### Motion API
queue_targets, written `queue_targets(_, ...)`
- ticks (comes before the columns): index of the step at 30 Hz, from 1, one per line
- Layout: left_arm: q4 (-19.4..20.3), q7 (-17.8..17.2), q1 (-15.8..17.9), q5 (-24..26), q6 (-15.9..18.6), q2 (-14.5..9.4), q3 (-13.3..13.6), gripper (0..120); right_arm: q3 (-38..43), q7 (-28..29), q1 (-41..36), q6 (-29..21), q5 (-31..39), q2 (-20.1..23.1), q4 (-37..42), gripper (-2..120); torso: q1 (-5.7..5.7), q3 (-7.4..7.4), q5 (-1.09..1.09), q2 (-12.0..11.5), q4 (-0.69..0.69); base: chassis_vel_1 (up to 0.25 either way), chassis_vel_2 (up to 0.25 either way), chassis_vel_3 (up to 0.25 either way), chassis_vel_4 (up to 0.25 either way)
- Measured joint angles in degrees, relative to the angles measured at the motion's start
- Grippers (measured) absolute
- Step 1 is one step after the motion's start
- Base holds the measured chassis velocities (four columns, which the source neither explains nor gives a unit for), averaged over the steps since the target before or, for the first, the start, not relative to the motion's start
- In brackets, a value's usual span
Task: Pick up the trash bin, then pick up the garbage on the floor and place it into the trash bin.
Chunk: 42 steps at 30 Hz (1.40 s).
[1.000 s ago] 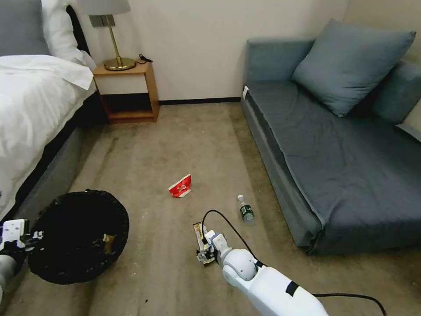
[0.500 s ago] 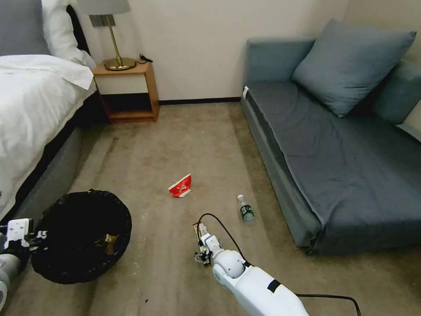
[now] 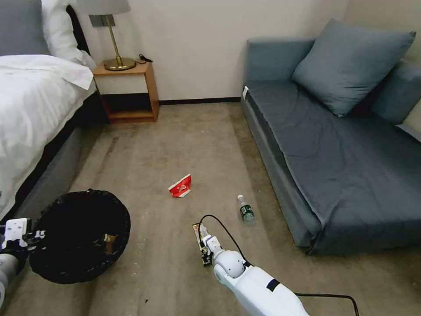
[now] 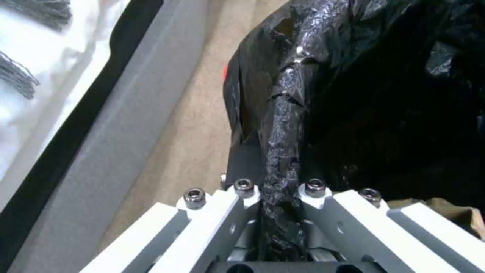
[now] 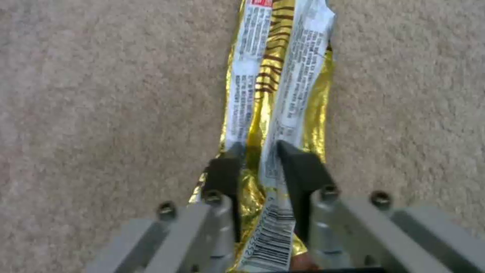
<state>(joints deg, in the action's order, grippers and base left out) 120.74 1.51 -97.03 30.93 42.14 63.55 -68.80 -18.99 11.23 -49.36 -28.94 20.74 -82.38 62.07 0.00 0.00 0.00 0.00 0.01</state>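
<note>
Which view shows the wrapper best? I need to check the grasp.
The right wrist view: the wrapper runs lengthwise up the frame, pinched between the right end effector's fingers. The head view shows the wrapper small, partly behind that end effector.

Head camera high, facing forward and down over the floor (image 3: 184, 131). Left wrist camera close along the left gripper (image 4: 280, 197) at the bin (image 4: 283, 113) rim. Right wrist camera close over the wrapper (image 5: 275, 76). Head view shares both spots.
</note>
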Motion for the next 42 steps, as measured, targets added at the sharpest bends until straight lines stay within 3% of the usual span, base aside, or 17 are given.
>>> queue_targets(4, 0.1, 0.0, 0.1, 0.0, 0.0, 0.0, 0.0, 3, 0.1, 0.1, 0.0, -0.1, 0.0, 0.4, 0.4, 2, 0.00, 0.00, 0.00, 0.0, 0.00, 0.000, 0.000, 0.000, 0.000)
queue_targets(10, 0.2, 0.0, 0.1, 0.0, 0.0, 0.1, 0.0, 3, 0.5, 0.8, -0.6, -0.4, 1.1, 1.5, 3.2, 0, 0.00, 0.00, 0.00, 0.0, -0.01, 0.000, 0.000, 0.000, 0.000)
queue_targets(15, -0.1, 0.0, 0.0, 0.1, 0.0, 0.3, 0.0, 3, 2.5, 2.6, -2.1, -0.3, 6.7, 5.2, 14.7, 0, 0.00, 0.00, -0.01, 0.0, -0.01, 0.000, 0.000, 0.000, 0.000)
queue_targets(17, -0.2, 0.0, -0.5, 0.1, 0.0, 0.3, -0.3, 3, 3.2, 2.8, -2.4, 2.0, 10.1, 8.1, 23.8, 0, 0.00, 0.00, 0.00, 0.0, -0.02, 0.000, 0.000, 0.000, 0.000)
queue_targets(25, -0.4, 0.0, -0.4, 0.2, 0.0, 1.0, 0.0, 3, -0.4, 2.7, 0.2, 5.2, 15.9, 10.2, 39.8, 0, 0.00, 0.00, -0.01, 0.0, 0.02, 0.000, 0.000, 0.000, 0.000)
queue_targets(39, -0.4, 0.0, -0.3, 0.2, 0.0, 1.1, 0.1, 3, -0.9, 2.6, 0.4, 5.3, 15.9, 10.0, 39.9, 0, 0.00, 0.00, 0.00, 0.0, -0.01, 0.000, 0.000, 0.000, 0.000)
queue_targets(42, 0.1, -0.1, -0.4, -0.3, 0.0, 1.8, 0.7, 3, -3.8, 0.6, 2.1, 9.1, 14.3, 8.5, 37.0, 0, 0.00, 0.00, -0.02, 0.0, -0.07, 0.000, 0.000, 0.000, 0.000)
